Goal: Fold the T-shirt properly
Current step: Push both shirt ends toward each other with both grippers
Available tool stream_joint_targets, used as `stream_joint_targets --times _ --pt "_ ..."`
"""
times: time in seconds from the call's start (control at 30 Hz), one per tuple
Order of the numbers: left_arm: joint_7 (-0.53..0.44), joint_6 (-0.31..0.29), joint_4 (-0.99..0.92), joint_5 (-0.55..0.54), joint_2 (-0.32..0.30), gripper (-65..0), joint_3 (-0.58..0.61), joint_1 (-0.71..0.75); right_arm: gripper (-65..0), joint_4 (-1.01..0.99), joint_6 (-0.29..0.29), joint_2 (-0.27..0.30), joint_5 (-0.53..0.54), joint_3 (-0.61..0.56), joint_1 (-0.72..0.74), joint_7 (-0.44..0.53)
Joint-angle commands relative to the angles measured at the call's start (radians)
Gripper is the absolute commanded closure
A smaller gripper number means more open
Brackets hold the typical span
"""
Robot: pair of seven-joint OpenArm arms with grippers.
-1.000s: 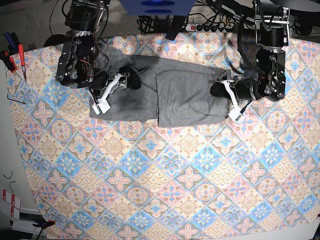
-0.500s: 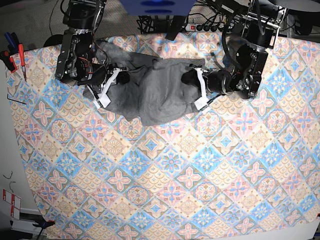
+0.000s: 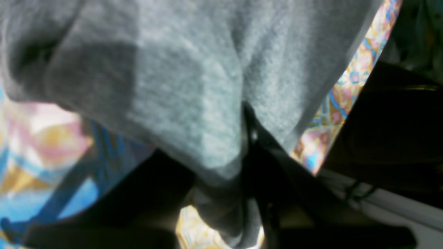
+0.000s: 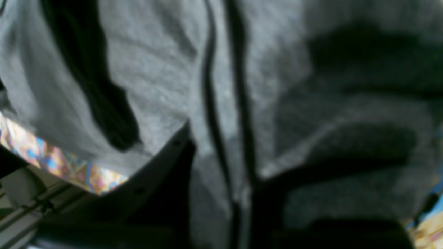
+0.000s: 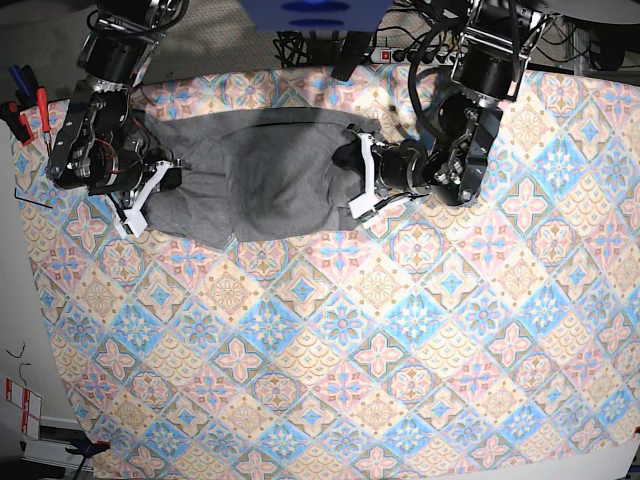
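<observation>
The surface (image 5: 330,340) fills nearly the whole base view under a diamond-patterned tablecloth (image 5: 400,380). From the middle down to 6 o'clock, and across from 3 to 9 o'clock, the cloth carries nothing, so that is where the open room lies. Its far edge runs along 12 o'clock, with cables and a power strip (image 5: 400,55) just beyond it; its left edge slants down past 9 o'clock.

The T-shirt (image 5: 260,180) lies between 10 and 12 o'clock, near the far edge, as a wide grey band with a second layer doubled over its middle. Its lower hem is uneven, dipping toward 7 o'clock at the left end. Its right end stops by the left arm, its left end by the right arm.

The left pincer (image 5: 362,178) sits at the shirt's right end, about 12 o'clock. In the left wrist view grey fabric bunches down between dark fingers (image 3: 263,162), so it is pressed together and pinching the T-shirt, with tablecloth showing on both sides of the hanging fold.

The right pincer (image 5: 140,200) sits at the shirt's left end, about 10 o'clock. Its wrist view is blurred, but shows a dark-trimmed strip of fabric running into the closed tips (image 4: 242,207): pinching the T-shirt too.

At 10 o'clock, off the cloth's left edge, lie some red- and blue-handled tools (image 5: 25,100).
</observation>
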Motion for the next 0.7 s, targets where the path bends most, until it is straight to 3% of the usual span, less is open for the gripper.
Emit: stream_joint_targets --times 0.0,0.13,0.37,0.67 --pt "-0.008 0.003 0.011 0.025 0.012 -1.1 0.001 -0.016 -1.7 0.032 0.003 0.015 0.024 -0.002 0.017 0.003" --pt "0.001 0.003 0.011 0.108 0.061 -1.1 0.009 -0.048 -1.7 0.196 0.003 0.015 0.024 -0.005 0.016 -0.062" --pt "0.001 0.003 0.011 0.131 0.101 -1.8 0.004 -0.058 -1.7 0.393 0.003 0.009 0.024 -0.074 0.016 -0.062" --pt "0.001 0.003 0.011 0.129 0.102 -2.0 0.004 -0.048 -1.7 0.399 0.003 0.009 0.024 -0.315 0.016 -0.062"
